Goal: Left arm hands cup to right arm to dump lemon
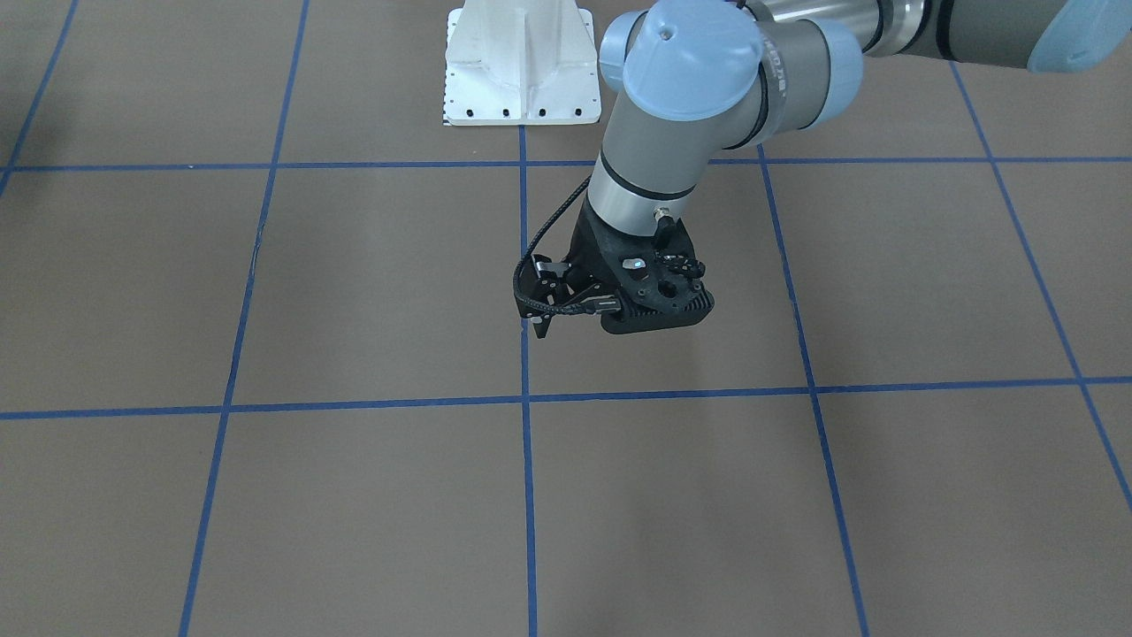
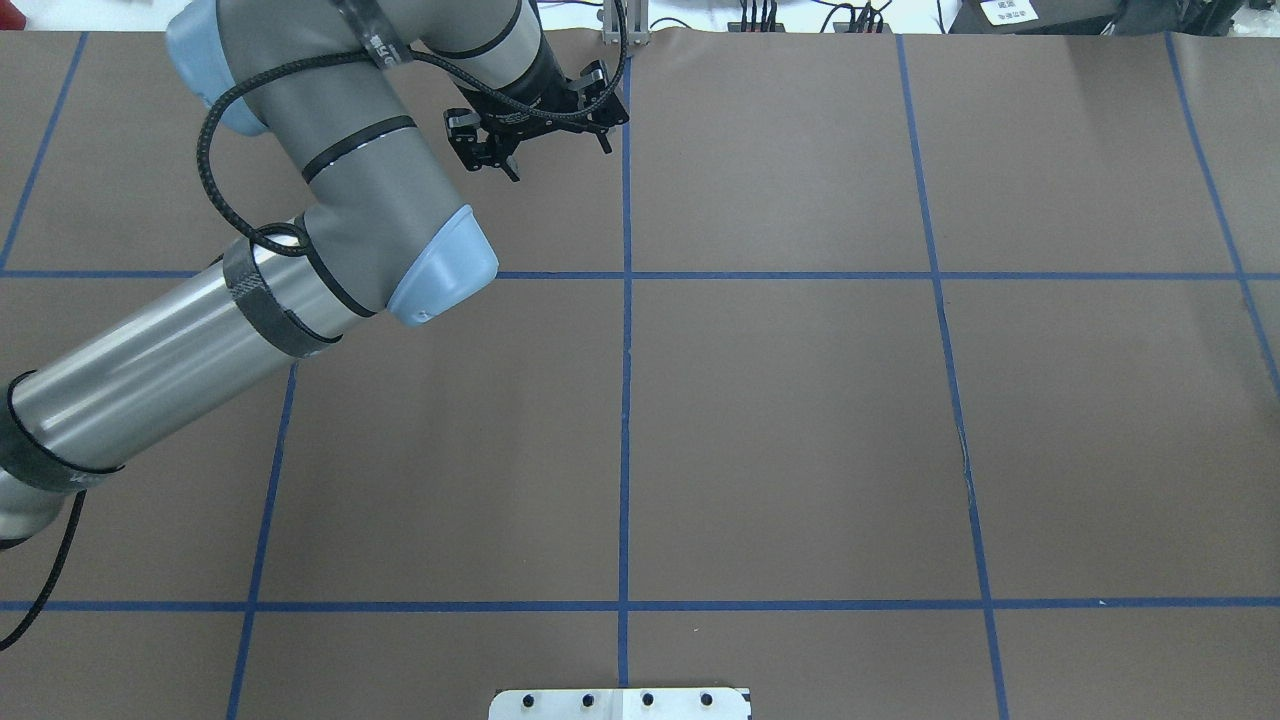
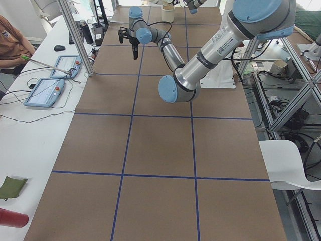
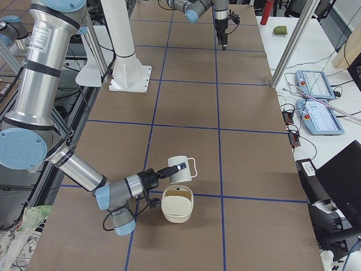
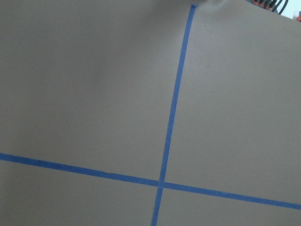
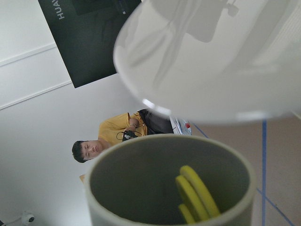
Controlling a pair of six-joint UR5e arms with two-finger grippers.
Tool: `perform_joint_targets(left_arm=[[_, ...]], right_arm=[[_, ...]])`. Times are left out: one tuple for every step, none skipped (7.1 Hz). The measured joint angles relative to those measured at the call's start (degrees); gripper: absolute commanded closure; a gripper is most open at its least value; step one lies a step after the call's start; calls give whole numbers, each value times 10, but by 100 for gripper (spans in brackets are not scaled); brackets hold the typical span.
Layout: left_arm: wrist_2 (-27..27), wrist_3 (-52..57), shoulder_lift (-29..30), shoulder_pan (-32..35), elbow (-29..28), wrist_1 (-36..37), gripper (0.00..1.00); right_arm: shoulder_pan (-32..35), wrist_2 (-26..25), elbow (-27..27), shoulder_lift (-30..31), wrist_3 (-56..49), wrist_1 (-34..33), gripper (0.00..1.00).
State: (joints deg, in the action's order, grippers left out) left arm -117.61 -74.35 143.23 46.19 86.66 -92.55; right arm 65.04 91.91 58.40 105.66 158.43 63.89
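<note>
The cream-white cup point(image 4: 183, 168) with its loop handle sits at the tip of my right gripper point(image 4: 176, 167), high over the table. That gripper is shut on it. In the right wrist view the cup point(image 6: 141, 169) shows its grey inside, with the yellow lemon point(image 6: 195, 193) in it. A second cream vessel point(image 4: 177, 206) lies just beside the cup and fills the top of the wrist view point(image 6: 211, 61). My left gripper point(image 2: 560, 160) hangs open and empty far away over bare table; it also shows in the front view point(image 1: 566, 310).
The white robot base point(image 1: 522, 62) stands at the table's near edge point(image 2: 620, 703). A side table along the far edge holds control tablets point(image 3: 45, 93) and a metal post point(image 3: 75, 35), with an operator point(image 3: 10, 42) seated there.
</note>
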Motion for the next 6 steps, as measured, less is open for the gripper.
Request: perform_joint_targets(left_arm=[[5, 0, 0, -2, 0, 0, 0], [11, 0, 0, -5, 0, 0, 0], [15, 0, -1, -7, -1, 0, 0], [18, 0, -1, -9, -1, 0, 0], [19, 0, 0, -11, -1, 0, 0], [20, 0, 0, -13, -2, 0, 0]], right_arm=[[0, -2, 0, -1, 24, 6, 90], [0, -3, 0, -2, 45, 8, 90], [0, -4, 0, -3, 64, 9, 90], [1, -9, 0, -4, 78, 9, 89], [1, -21, 0, -3, 88, 9, 87], [1, -36, -1, -2, 95, 9, 83]])
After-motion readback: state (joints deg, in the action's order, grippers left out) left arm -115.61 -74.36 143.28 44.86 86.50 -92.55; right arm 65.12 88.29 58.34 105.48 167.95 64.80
